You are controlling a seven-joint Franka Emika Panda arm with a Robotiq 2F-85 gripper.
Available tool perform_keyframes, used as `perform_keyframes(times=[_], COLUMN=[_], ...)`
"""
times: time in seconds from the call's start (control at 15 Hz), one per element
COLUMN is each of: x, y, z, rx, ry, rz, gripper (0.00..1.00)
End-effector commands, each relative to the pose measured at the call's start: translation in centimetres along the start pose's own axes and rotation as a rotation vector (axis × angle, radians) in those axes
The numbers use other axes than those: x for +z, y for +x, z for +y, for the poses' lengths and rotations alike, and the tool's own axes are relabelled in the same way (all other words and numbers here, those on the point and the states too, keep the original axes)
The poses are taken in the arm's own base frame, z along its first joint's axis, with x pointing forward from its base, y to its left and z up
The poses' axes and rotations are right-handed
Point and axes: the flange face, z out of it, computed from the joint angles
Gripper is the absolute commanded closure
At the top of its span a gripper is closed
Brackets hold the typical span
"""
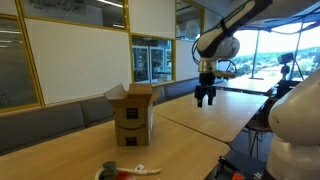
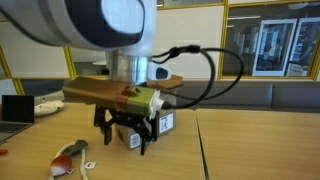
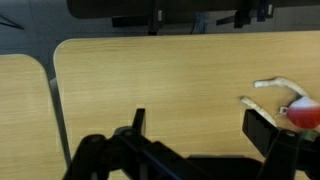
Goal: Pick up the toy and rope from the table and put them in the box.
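- Bright office room with glass partitions in yellow frames and large windows. In the foreground, a long table (image 1: 200,125) with a light tan wood top and a seam line across it.
- Near the middle of the table, a tall brown cardboard box (image 1: 132,108), upright, top flaps folded open, most likely so that things can be dropped in from above.
- At the near table edge, well apart from the box, a small soft green toy with a red part (image 1: 113,172), lying flat.
- Just beside the toy, seemingly touching it, a thin limp cream rope (image 1: 142,169) in loose waves. Neither yet in the box.
- Black two-fingered claw (image 1: 206,99) hanging in mid-air above the table, pointing down, fingers spread wide, nothing between them. Well apart from toy, rope and box.
- In the wrist view, the red end of the toy (image 3: 303,113) and a loop of rope (image 3: 275,88) at the right edge, off to one side of the fingers. Judged to be a move for lining up a first pick.
- Dark printed logo on the box side, too small to read. Also on the box, in an exterior view, a white label (image 2: 165,122), lettering illegible.
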Motion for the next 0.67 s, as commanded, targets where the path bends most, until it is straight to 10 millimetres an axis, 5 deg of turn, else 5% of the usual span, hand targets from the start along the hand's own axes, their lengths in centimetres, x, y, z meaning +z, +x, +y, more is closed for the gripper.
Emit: perform_keyframes(times=[0.0,0.07,0.6], x=[6.6,7.0,15.9], y=[0.0,2.5,4.7], z=[-4.3,-5.4,-15.6], rx=[-0.102,-0.128,-0.284], ry=[-0.068,-0.079,-0.135], rz=[0.014,0.023,0.107], gripper=[0.00,0.00,0.00])
